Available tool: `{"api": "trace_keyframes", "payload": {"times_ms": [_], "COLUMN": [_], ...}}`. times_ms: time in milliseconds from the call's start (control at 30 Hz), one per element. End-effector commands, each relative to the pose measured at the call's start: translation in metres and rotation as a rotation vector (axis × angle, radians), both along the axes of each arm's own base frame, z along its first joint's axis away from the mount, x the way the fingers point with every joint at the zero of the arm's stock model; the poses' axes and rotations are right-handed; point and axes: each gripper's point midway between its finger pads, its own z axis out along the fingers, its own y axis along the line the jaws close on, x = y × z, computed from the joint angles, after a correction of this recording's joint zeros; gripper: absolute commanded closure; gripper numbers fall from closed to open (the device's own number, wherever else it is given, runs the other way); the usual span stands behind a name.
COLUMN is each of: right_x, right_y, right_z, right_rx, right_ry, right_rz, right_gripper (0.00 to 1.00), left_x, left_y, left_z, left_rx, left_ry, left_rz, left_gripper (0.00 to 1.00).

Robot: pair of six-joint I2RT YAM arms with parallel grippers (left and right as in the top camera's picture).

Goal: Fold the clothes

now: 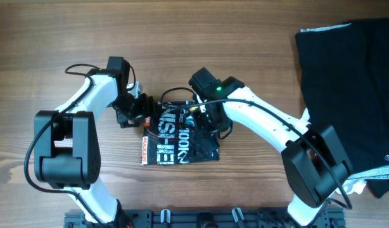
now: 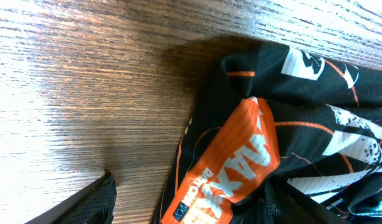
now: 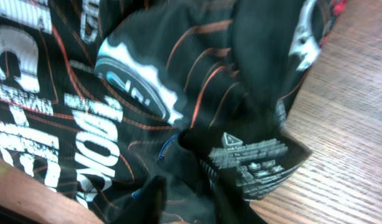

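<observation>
1. The fingers (image 3: 152, 200) of the right gripper (image 1: 206, 120) stand close together at the bottom of the right wrist view, with a narrow gap between them. A gathered fold of the jersey (image 1: 175, 142) sits at their tips and creases spread out from that spot, so the fold looks pinched, though this view is blurred
2. Only one finger (image 2: 94, 198) of the left gripper (image 1: 144, 109) shows clearly, low on the left of the left wrist view. It is over bare wood, apart from the cloth edge, so the jaws are spread wide and grip nothing
3. Between the left jaws lies the jersey's near edge, where an orange panel (image 2: 241, 158) with white lettering is folded up over the black cloth
4. From overhead, the left gripper is at the jersey's upper left corner and the right gripper is over its upper right part, both reaching in from above
5. The jersey lies bunched into a small, roughly rectangular heap near the middle of the table (image 1: 55, 38), between the two white arms. Its big white lettering faces up, and thin orange lines cross the black fabric
6. A second dark garment (image 1: 346, 69) with pale trim is spread at the far right of the table, well apart from the jersey and partly out of the picture
</observation>
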Motion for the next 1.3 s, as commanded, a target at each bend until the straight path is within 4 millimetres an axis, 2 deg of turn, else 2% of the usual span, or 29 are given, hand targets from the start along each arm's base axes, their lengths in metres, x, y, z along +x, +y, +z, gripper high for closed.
{"api": "trace_keyframes", "payload": {"times_ms": [0, 67, 133, 200, 267, 367, 467, 600, 633, 667, 700, 733, 767, 900, 1000, 1067, 1100, 1200, 1233, 1267], "right_x": [-0.018, -0.027, -0.037, -0.046, -0.049, -0.050, -0.031, -0.004, 0.000, 0.005, 0.018, 0.024, 0.035, 0.045, 0.066, 0.078, 0.086, 0.116, 0.120, 0.125], "right_y": [-0.001, -0.009, -0.018, -0.046, -0.054, -0.073, -0.068, -0.042, -0.030, -0.019, -0.005, 0.000, 0.008, 0.002, 0.007, 0.004, -0.005, -0.050, -0.057, -0.066], "right_z": [-0.011, -0.013, -0.012, -0.011, -0.010, -0.002, 0.018, 0.052, 0.055, 0.056, 0.057, 0.057, 0.047, 0.007, -0.010, -0.008, -0.007, -0.005, -0.005, -0.006], "right_rx": [-0.008, -0.037, -0.077, -0.226, -0.265, -0.370, -0.335, -0.170, -0.107, -0.054, 0.009, 0.026, 0.042, -0.043, -0.064, -0.078, -0.105, -0.148, -0.145, -0.104], "right_ry": [0.068, 0.103, 0.144, 0.171, 0.180, 0.158, 0.053, -0.099, -0.122, -0.142, -0.201, -0.227, -0.258, -0.220, -0.287, -0.333, -0.352, -0.366, -0.361, -0.330], "right_rz": [0.017, 0.019, 0.017, -0.057, -0.060, -0.151, -0.150, -0.064, -0.012, 0.028, 0.054, 0.064, 0.074, 0.040, 0.028, 0.004, -0.049, -0.270, -0.301, -0.336], "right_gripper": [0.90, 0.90, 0.96, 0.95, 0.92, 0.92, 0.89, 0.75, 0.68, 0.66, 0.62, 0.61, 0.60, 0.58, 0.61, 0.91, 0.96, 0.96, 0.95, 0.88], "left_x": [-0.006, -0.006, -0.006, -0.006, -0.006, -0.006, -0.006, -0.006, -0.006, -0.006, -0.006, -0.006, -0.006, -0.006, -0.006, -0.006, -0.007, -0.007, -0.007, -0.007], "left_y": [0.001, 0.001, 0.001, 0.001, 0.001, 0.001, 0.001, 0.001, 0.001, 0.001, 0.001, 0.001, 0.001, 0.001, 0.001, 0.001, 0.001, 0.001, 0.001, 0.001], "left_z": [-0.002, -0.002, -0.002, -0.002, -0.002, -0.002, -0.002, -0.002, -0.002, -0.002, -0.002, -0.002, -0.002, -0.002, -0.002, -0.002, -0.002, -0.002, -0.002, -0.002], "left_rx": [0.014, 0.014, 0.014, 0.014, 0.014, 0.014, 0.014, 0.014, 0.014, 0.014, 0.014, 0.014, 0.014, 0.014, 0.014, 0.014, 0.014, 0.014, 0.014, 0.014], "left_ry": [0.006, 0.006, 0.006, 0.006, 0.006, 0.006, 0.005, 0.005, 0.005, 0.005, 0.005, 0.005, 0.006, 0.006, 0.006, 0.007, 0.009, 0.009, 0.009, 0.008], "left_rz": [-0.012, -0.012, -0.012, -0.012, -0.012, -0.012, -0.012, -0.012, -0.012, -0.012, -0.012, -0.012, -0.012, -0.012, -0.012, -0.012, -0.012, -0.012, -0.012, -0.012], "left_gripper": [0.23, 0.23, 0.23, 0.23, 0.23, 0.23, 0.23, 0.23, 0.23, 0.23, 0.23, 0.23, 0.23, 0.22, 0.22, 0.22, 0.22, 0.22, 0.22, 0.22]}}
